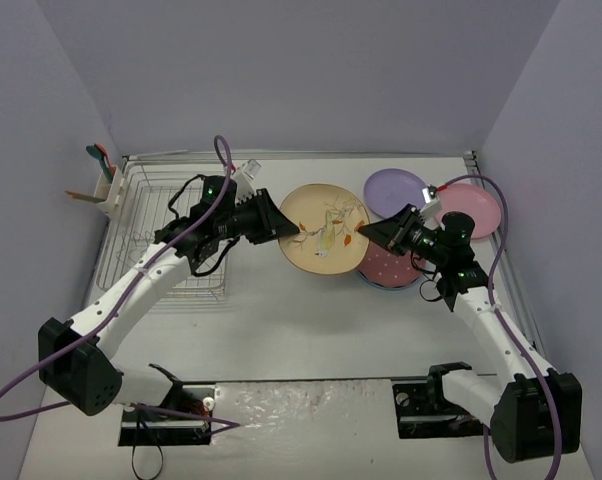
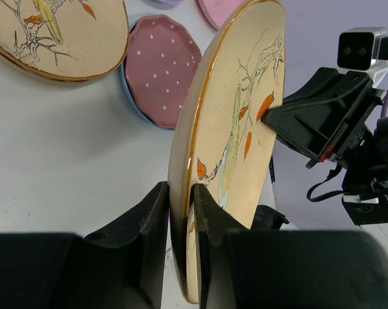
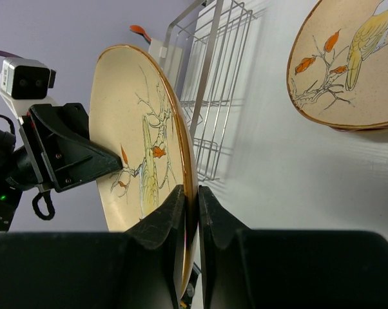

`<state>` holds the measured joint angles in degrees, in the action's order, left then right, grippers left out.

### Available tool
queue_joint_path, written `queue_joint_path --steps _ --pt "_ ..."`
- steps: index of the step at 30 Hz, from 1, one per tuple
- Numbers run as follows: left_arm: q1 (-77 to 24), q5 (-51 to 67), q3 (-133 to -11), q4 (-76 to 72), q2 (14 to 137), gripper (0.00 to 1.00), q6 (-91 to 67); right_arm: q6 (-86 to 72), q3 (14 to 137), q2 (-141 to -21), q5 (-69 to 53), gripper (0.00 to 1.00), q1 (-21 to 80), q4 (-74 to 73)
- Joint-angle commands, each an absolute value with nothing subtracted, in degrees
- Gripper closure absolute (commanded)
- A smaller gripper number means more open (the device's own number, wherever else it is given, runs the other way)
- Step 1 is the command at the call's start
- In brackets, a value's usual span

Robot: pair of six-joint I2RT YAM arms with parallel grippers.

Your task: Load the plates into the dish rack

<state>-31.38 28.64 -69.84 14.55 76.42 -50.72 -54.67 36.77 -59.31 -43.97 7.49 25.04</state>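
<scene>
The loading has barely begun: the dish rack [image 1: 166, 228] at the left of the table [image 1: 281, 330] shows only bare wires in the top view, with no plate between its tines, and the white caddy [image 1: 105, 186] on its side holds a couple of utensils. One tan floral plate [image 2: 239, 129] is lifted off the table and pinched from both sides, the left gripper [image 2: 181, 212] clamped over one part of its rim and the right gripper [image 3: 189, 206] clamped over the opposite part, so it looks like a hand-over between the arms, with the plate near the rack but not in it. Everything else waits on the table to the right of the rack: a second tan plate [image 3: 349, 71], possibly lying on a third, though the edge is too blurred to be sure; a dark pink speckled plate [image 2: 162, 67] lying on a blue plate [image 1: 379, 285]; and behind them a lilac plate [image 1: 396, 188] and a light pink plate [image 1: 473, 208]. By my reckoning, every plate has yet to be racked.
</scene>
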Motion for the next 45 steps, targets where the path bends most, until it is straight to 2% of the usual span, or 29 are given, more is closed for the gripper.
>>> queue_joint_path --steps 1,2,3,4,6,9,10,15,19,24,28,35,45 --pt "-31.8 30.0 -73.8 12.5 74.4 1.00 -47.6 -52.1 42.1 -56.9 -48.0 0.69 8.3 29.3" --pt "-31.5 29.6 -74.4 13.4 74.2 1.00 -46.7 -50.4 43.0 -56.9 -47.8 0.55 8.3 27.4" --pt "-31.2 29.4 -74.9 14.3 74.0 1.00 -46.1 -48.8 43.7 -56.9 -47.7 0.45 8.3 26.0" --pt "-30.8 29.1 -75.6 15.3 73.8 1.00 -45.5 -47.1 44.1 -56.9 -47.4 0.41 8.3 24.8" --pt "-29.6 27.6 -77.2 18.2 72.8 1.00 -42.4 -43.0 46.2 -57.1 -46.3 0.19 8.3 18.3" --pt "-26.4 25.6 -80.4 24.4 71.9 1.00 -38.4 -40.8 48.4 -57.5 -46.1 0.02 8.3 15.2" --pt "-25.3 25.2 -81.4 26.2 71.6 1.00 -36.9 -40.1 48.9 -57.5 -45.9 0.01 8.3 14.5" --pt "-17.4 18.6 -88.5 39.7 69.2 1.00 -25.4 -37.1 51.4 -57.1 -42.9 0.00 8.3 9.0" --pt "-11.8 8.0 -95.0 49.2 68.1 1.00 -14.8 -36.1 51.4 -56.8 -41.1 0.00 8.4 7.0" --pt "-7.7 -7.0 -101.7 51.1 69.2 1.00 3.4 -35.8 50.8 -57.9 -40.5 0.00 10.3 6.4" --pt "-4.1 -13.1 -103.4 50.5 71.7 1.00 12.8 -35.6 50.9 -59.3 -40.5 0.00 12.6 6.4" --pt "5.0 -13.3 -102.5 47.4 77.2 1.00 20.7 -34.4 50.9 -60.6 -39.7 0.00 17.9 6.4" --pt "11.3 -9.8 -100.0 42.7 81.6 1.00 22.6 -32.7 50.9 -61.4 -39.6 0.00 19.4 6.1"
